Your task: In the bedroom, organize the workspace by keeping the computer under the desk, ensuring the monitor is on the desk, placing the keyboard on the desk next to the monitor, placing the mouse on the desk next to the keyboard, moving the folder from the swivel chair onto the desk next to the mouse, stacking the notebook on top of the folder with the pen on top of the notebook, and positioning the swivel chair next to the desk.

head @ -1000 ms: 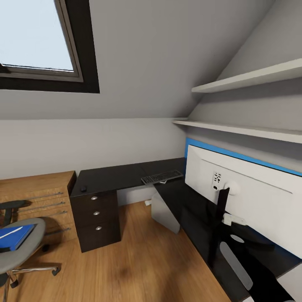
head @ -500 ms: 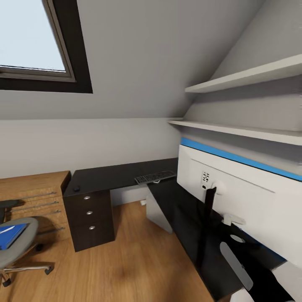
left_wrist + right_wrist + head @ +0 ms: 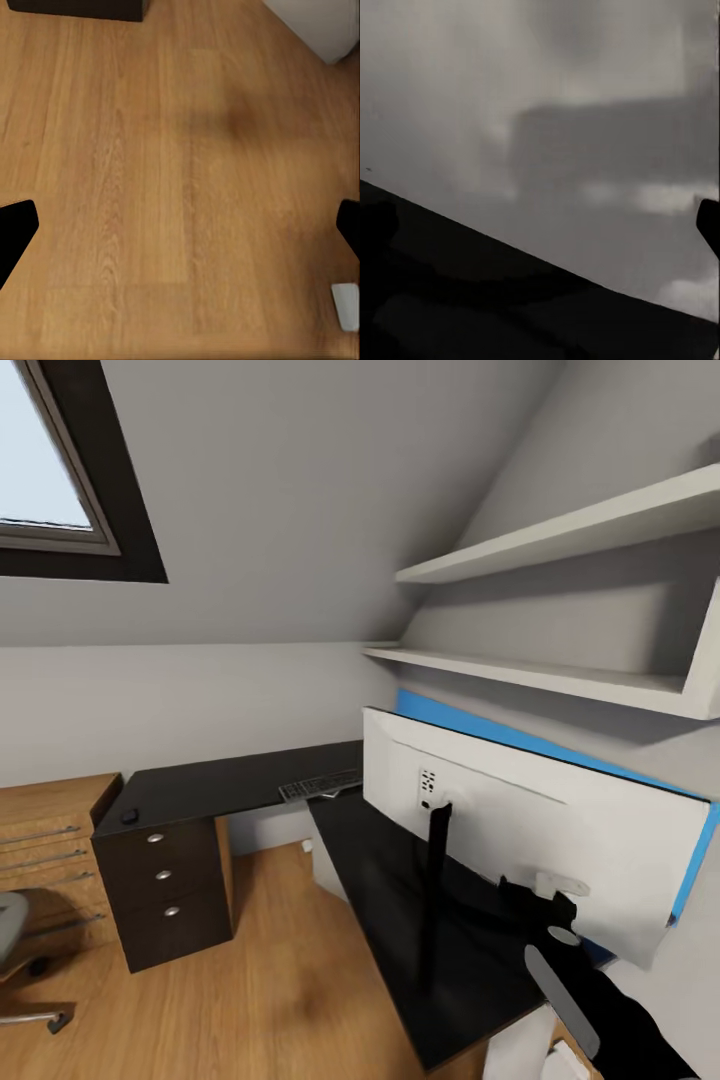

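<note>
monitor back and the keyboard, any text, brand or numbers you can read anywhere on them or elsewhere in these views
No readable text in any view.
Monitor: the white back shows only small dark port marks near the stand mount, no brand or label legible.
Keyboard: keys are too small and blurred to read.
Desk drawers: plain round silver knobs, no lettering.
Shelves and blue wall panel: no signs or numbers.

The head camera has swung right, so the grey padded swivel chair point(image 3: 12, 925) is nearly cut off at the edge, its bright blue folder gone from sight.
</note>
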### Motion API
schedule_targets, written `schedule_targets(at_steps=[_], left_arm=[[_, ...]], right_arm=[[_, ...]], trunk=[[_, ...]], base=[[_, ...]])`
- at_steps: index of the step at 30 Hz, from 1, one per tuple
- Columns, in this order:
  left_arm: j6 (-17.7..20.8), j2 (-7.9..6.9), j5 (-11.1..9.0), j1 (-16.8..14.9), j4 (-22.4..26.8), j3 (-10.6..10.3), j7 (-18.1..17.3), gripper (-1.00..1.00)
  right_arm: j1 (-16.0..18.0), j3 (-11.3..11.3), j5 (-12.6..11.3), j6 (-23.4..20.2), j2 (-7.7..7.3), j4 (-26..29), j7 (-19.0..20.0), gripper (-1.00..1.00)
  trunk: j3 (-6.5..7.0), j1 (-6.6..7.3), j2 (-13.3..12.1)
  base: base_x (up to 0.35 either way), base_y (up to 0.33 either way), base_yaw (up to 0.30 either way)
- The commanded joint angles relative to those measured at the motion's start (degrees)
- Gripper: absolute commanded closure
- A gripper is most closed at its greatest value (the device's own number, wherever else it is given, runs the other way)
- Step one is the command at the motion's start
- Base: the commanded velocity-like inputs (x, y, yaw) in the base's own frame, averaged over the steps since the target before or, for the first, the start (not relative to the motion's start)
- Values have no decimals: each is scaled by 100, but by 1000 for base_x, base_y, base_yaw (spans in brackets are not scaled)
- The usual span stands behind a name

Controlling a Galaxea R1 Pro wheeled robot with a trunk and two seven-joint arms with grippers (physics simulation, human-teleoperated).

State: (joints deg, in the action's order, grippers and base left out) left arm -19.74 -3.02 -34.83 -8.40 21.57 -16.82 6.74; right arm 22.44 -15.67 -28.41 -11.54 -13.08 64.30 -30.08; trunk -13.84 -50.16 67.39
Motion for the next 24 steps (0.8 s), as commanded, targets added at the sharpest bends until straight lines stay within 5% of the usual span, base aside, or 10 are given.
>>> schedule_targets(at_steps=[1, 11, 24], left_arm=[[-21, -5, -24, -4, 5, -49, 47, -100], [-29, -5, -24, -4, 5, -57, 46, -100], [-21, -97, -24, -4, 48, -19, 26, -100]], right_arm=[[6, -24, 22, 17, -7, -8, -42, -100], [6, -75, 828, 754, 44, -943, 32, -100], [23, -50, 918, 846, 69, -1029, 114, -100]], trunk=[[-7, 0, 5], [-7, 0, 5], [-7, 0, 5]], base=[[0, -348, -31], [0, -228, -5], [54, -10, 0]])
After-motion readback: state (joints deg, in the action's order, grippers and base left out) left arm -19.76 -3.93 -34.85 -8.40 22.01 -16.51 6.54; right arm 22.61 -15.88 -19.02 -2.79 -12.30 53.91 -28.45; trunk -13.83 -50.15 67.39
